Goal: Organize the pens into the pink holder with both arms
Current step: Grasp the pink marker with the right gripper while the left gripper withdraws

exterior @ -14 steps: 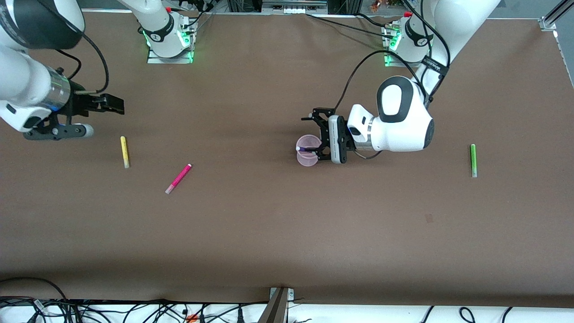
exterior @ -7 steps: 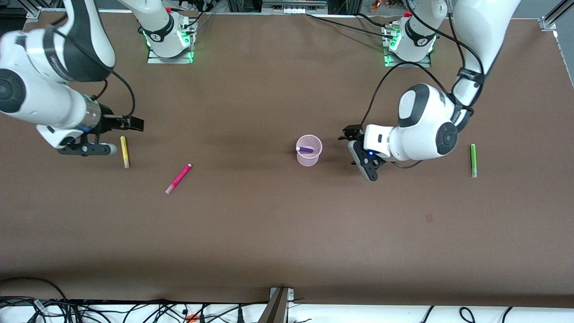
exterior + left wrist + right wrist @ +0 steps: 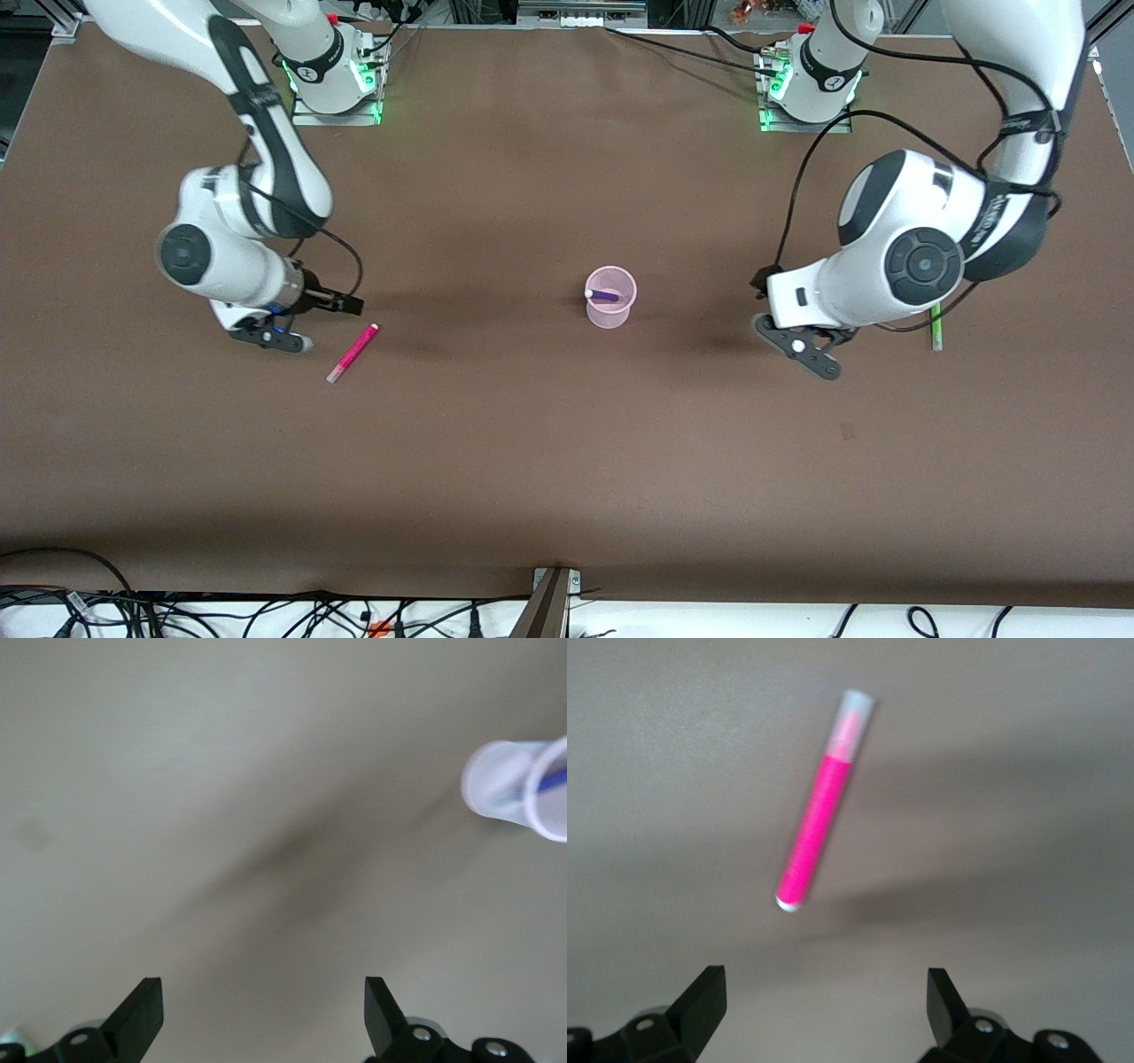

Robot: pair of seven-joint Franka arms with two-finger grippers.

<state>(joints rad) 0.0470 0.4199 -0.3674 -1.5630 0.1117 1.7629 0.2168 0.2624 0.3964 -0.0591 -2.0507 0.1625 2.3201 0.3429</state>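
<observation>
The pink holder (image 3: 611,299) stands mid-table with a purple-blue pen (image 3: 604,294) leaning inside it. In the left wrist view the holder (image 3: 509,788) and that pen (image 3: 554,780) show off to one side. A magenta pen (image 3: 352,353) lies flat toward the right arm's end. My right gripper (image 3: 319,323) hangs open just beside it, with the magenta pen (image 3: 819,811) ahead of its empty fingers (image 3: 704,997). My left gripper (image 3: 775,312) is open and empty over bare table between the holder and a green pen (image 3: 935,332), which the left arm partly hides.
The brown table (image 3: 567,461) runs wide toward the front camera. The arm bases (image 3: 332,75) stand along the table's edge farthest from that camera. Cables (image 3: 266,616) hang past the nearest edge.
The left gripper left the holder and swung toward the green pen. The right arm swept in over the yellow pen, now covered, and is still moving toward the magenta pen.
</observation>
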